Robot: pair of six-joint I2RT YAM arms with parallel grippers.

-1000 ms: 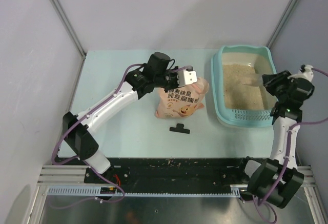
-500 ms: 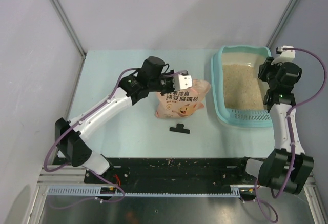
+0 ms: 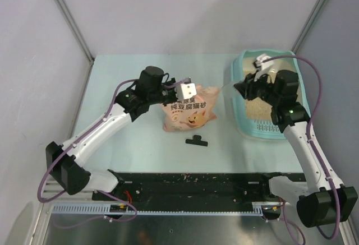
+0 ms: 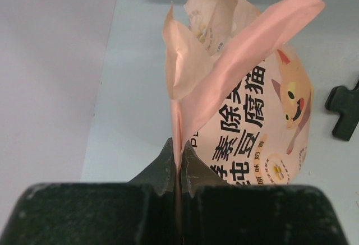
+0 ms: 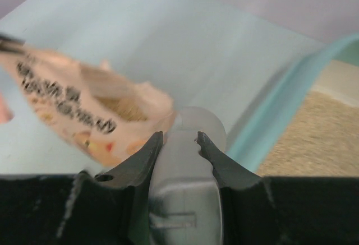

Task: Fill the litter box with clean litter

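The teal litter box [image 3: 240, 116] stands at the right of the table with beige clean litter [image 3: 259, 109] in it; its rim [image 5: 286, 107] and litter [image 5: 314, 138] show in the right wrist view. My left gripper [image 3: 178, 92] is shut on the top edge of the peach-pink cat bag [image 3: 187, 113], seen close in the left wrist view [image 4: 247, 77] with the fingertips [image 4: 168, 163] pinching it. My right gripper [image 3: 242, 85] is shut on the handle of a clear plastic scoop [image 5: 188, 161], held over the box's left rim and pointing toward the open bag [image 5: 73, 107].
A small black clip [image 3: 197, 140] lies on the table in front of the bag, also in the left wrist view [image 4: 343, 110]. Grey walls close in the table on the left, back and right.
My right arm has swung left from the far right side of the box to its left rim, carrying the scoop toward the bag. My left gripper has pulled the bag a little left.
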